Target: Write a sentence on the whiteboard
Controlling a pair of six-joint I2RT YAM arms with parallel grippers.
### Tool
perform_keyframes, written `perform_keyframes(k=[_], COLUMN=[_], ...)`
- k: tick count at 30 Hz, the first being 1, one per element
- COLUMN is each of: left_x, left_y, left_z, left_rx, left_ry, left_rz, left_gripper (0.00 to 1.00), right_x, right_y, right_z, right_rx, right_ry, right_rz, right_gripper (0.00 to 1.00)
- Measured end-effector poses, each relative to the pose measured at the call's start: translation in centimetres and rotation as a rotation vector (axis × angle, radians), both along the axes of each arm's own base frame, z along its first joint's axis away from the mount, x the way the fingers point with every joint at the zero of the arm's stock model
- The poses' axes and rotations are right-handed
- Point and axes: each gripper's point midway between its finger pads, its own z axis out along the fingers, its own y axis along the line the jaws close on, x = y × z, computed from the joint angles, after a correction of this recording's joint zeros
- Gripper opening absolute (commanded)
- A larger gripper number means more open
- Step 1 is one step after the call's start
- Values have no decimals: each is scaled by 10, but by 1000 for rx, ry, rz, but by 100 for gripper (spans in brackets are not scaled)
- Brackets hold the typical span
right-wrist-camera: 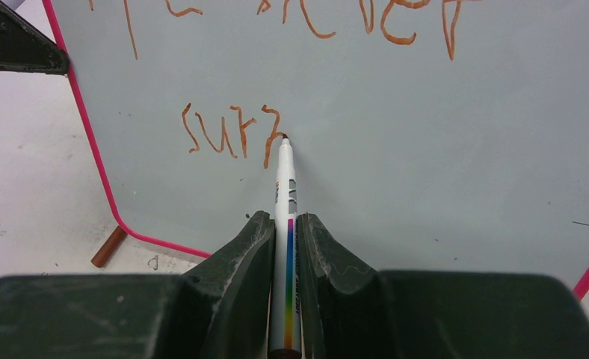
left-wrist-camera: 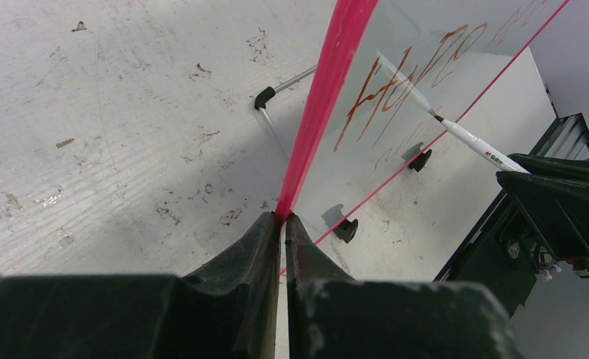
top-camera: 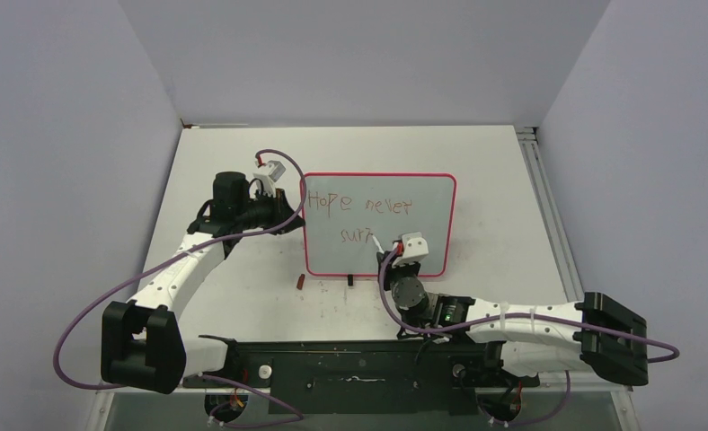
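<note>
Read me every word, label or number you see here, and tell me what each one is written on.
"Hope never": top line of the reddish-brown handwritten sentence on the small white pink-framed whiteboard.
"surr": second line on the same board; the last letter is rough, like a 7.
Print on the white marker with a rainbow stripe: too small and blurred to read.

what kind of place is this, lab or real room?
Probably a lab test cell: plain panel walls box in a scuffed white table, with the left arm and right arm mounted at its near edge.
</note>
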Motion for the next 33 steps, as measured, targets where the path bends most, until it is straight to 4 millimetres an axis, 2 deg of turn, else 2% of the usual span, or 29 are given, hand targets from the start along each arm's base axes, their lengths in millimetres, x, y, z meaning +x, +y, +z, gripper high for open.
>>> perform_keyframes(k=[26, 33], left_x=[0, 0], left_y=[0, 0], left_z=[0, 0], left_rx=[-3, -3], left_ry=[2, 2], left_rz=[0, 0], left_gripper=[5, 5], right_x=[-9, -7], right_y=[-9, -9], right_z=[3, -3], right_rx=[-31, -48], right_ry=[-29, -22], right_rz=[20, 16], right_gripper=[5, 5])
